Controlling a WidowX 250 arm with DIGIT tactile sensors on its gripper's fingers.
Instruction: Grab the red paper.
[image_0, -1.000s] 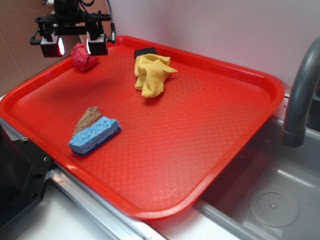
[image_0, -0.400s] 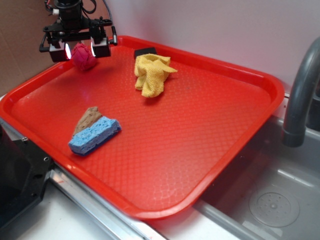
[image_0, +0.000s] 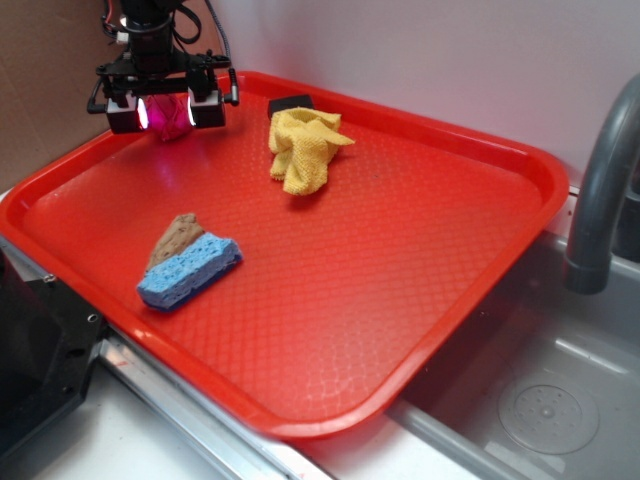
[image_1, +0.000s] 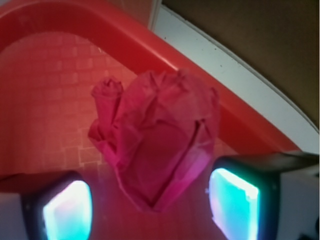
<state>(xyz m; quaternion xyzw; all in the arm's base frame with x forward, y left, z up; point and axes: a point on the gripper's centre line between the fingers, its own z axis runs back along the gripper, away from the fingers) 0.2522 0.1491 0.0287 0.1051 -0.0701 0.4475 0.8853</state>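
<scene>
The red paper (image_0: 171, 119) is a crumpled crimson wad in the far left corner of the red tray (image_0: 400, 250). My gripper (image_0: 166, 113) stands open around it, one finger on each side, low over the tray floor. In the wrist view the red paper (image_1: 157, 140) fills the middle, with its lower tip between my two glowing pads (image_1: 233, 202). A gap shows between each pad and the paper. My gripper (image_1: 150, 210) sits at the bottom of that view.
A yellow cloth (image_0: 303, 148) lies mid-back on the tray with a small black object (image_0: 290, 103) behind it. A blue and brown sponge (image_0: 188, 265) lies front left. The tray rim (image_1: 200, 90) runs just behind the paper. A sink (image_0: 540, 400) and grey faucet (image_0: 600, 190) are right.
My gripper has moved right and down onto the red paper, so the wad now sits between the fingers instead of beside them. The fingers have stayed wide open.
</scene>
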